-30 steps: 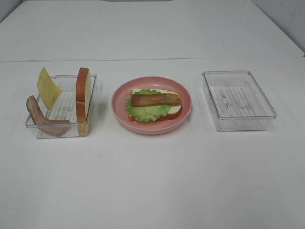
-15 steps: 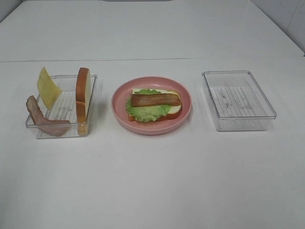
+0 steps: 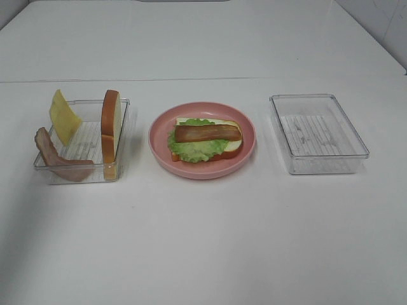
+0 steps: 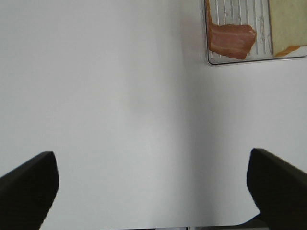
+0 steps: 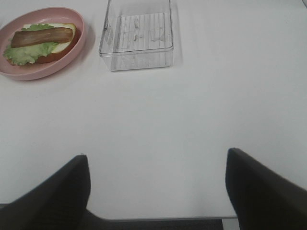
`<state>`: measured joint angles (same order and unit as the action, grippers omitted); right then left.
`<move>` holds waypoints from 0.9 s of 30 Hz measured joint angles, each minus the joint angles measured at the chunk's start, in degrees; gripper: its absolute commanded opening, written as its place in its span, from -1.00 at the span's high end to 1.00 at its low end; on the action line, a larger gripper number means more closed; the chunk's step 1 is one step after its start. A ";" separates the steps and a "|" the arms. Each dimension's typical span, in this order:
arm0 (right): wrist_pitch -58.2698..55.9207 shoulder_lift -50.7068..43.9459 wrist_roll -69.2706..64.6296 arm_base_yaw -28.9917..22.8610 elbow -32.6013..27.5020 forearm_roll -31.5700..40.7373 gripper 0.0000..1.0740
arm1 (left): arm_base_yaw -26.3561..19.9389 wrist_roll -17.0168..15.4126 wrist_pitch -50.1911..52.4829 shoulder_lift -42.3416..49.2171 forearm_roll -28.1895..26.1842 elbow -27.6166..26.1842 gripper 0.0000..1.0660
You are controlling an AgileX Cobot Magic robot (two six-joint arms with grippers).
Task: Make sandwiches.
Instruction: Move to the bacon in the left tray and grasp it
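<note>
Only the left claw has moved since a second ago: the black left claw [image 4: 153,189] and right claw [image 5: 160,189] gape released over the white bench [image 3: 203,241], with the bread-lettuce-bacon toy sandwich [image 3: 205,141] on its round pink plate [image 3: 202,173].

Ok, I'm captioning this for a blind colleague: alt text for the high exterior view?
A pink plate holds an open sandwich: bread, lettuce, bacon strip on top. The left clear tray holds a cheese slice, spare bacon and an upright bread slice; the right tray holds nothing.
</note>
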<state>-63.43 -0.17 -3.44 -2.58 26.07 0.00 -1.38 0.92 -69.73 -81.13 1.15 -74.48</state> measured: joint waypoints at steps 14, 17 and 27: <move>0.00 0.00 0.00 0.00 0.00 0.00 -0.40 | 6.53 -6.47 0.11 -22.69 2.23 -11.40 -0.92; 0.00 0.00 0.00 0.00 0.00 0.00 -0.40 | 6.53 -7.16 0.11 -25.15 1.43 -11.52 -0.92; 0.00 0.00 0.00 0.00 0.00 0.00 -0.40 | 6.53 -7.79 0.11 -30.25 0.06 -11.57 -0.92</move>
<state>-63.43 -0.17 -3.44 -2.58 26.07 0.00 5.16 -6.88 -69.61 -111.38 1.20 -86.06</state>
